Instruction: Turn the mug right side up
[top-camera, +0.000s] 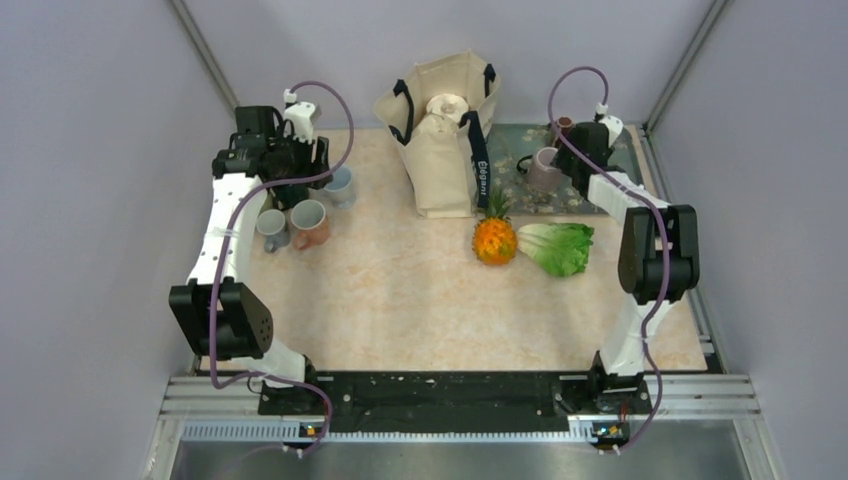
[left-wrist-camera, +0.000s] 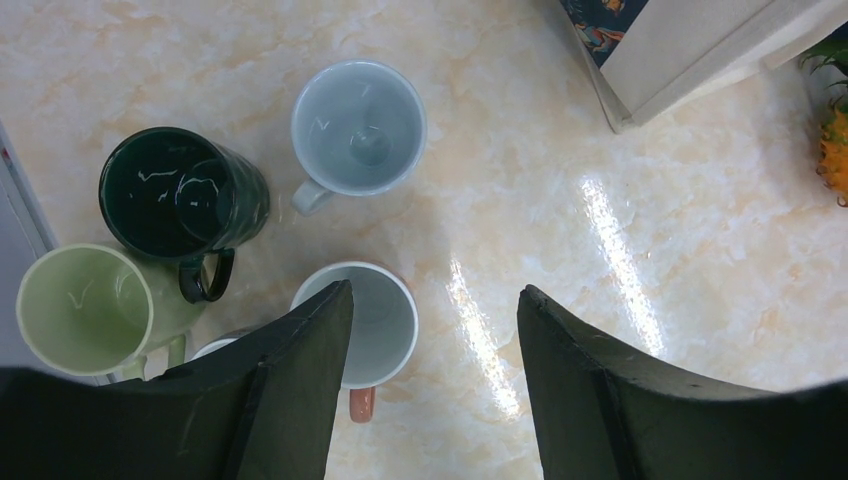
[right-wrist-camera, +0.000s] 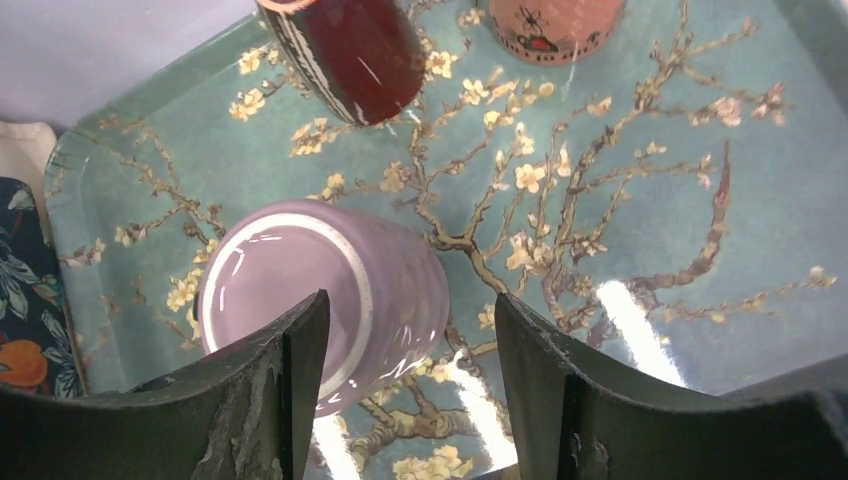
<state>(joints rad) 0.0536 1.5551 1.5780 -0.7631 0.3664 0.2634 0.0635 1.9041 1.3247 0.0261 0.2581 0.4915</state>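
1. My right gripper (right-wrist-camera: 410, 300) hangs over the flowered tray (right-wrist-camera: 640, 200) with its jaws apart, holding nothing.
2. The lilac mug (right-wrist-camera: 300, 270) stands base-up on the tray. My left finger (right-wrist-camera: 290, 370) overlaps its near side, while the right finger sits over bare tray floor.
3. The tray's rim curves close past the mug on the left, with the tote bag (top-camera: 445, 130) just beyond.
4. A dark red mug (right-wrist-camera: 350, 45) and a terracotta cup (right-wrist-camera: 550, 20) lie farther back, both cut off by the frame.
5. I cannot see the lilac mug's handle from the wrist.
6. My left gripper (left-wrist-camera: 435, 290) is open and empty above five upright mugs; its finger hides part of the orange-handled mug (left-wrist-camera: 385, 320).
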